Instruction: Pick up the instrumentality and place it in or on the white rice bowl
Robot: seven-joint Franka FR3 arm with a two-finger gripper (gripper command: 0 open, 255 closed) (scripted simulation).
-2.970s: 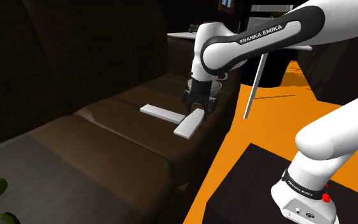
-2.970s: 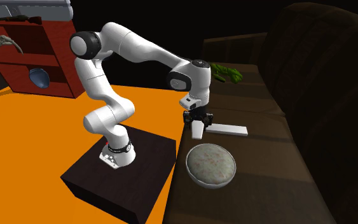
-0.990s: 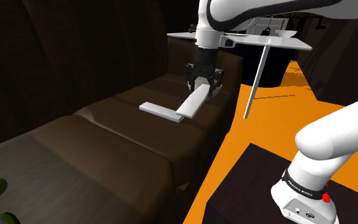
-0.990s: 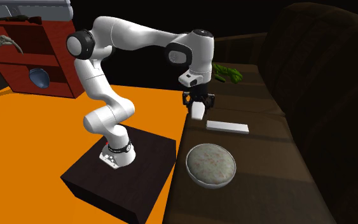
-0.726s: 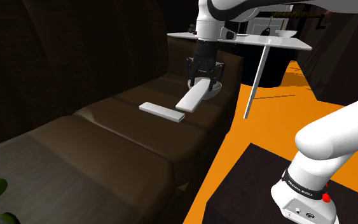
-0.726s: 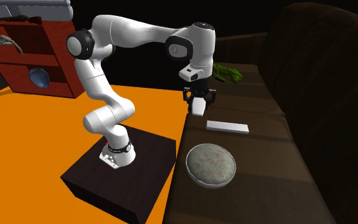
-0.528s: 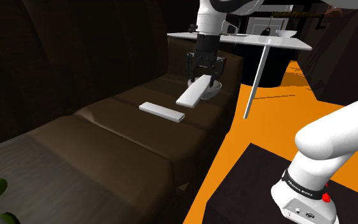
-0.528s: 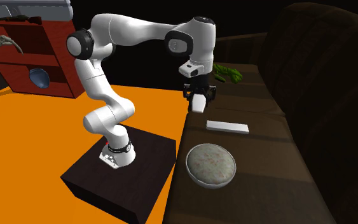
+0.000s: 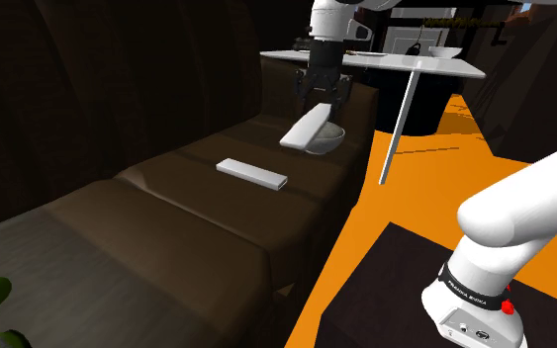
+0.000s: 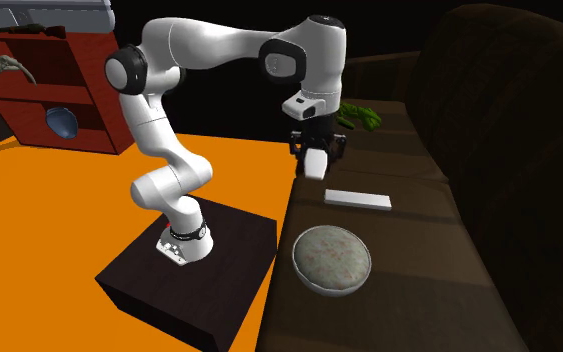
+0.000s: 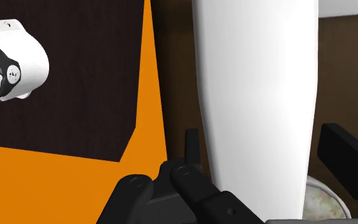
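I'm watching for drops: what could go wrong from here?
The gripper clasps the long white bar near one end, so it might swing or slip. The bowl sits near the front edge of the sofa, and the bar looks longer than the bowl is wide: it could tip out or knock the bowl off.

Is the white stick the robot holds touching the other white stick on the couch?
Apart. In the shoulder view, brown couch shows between the held stick and the lying stick.
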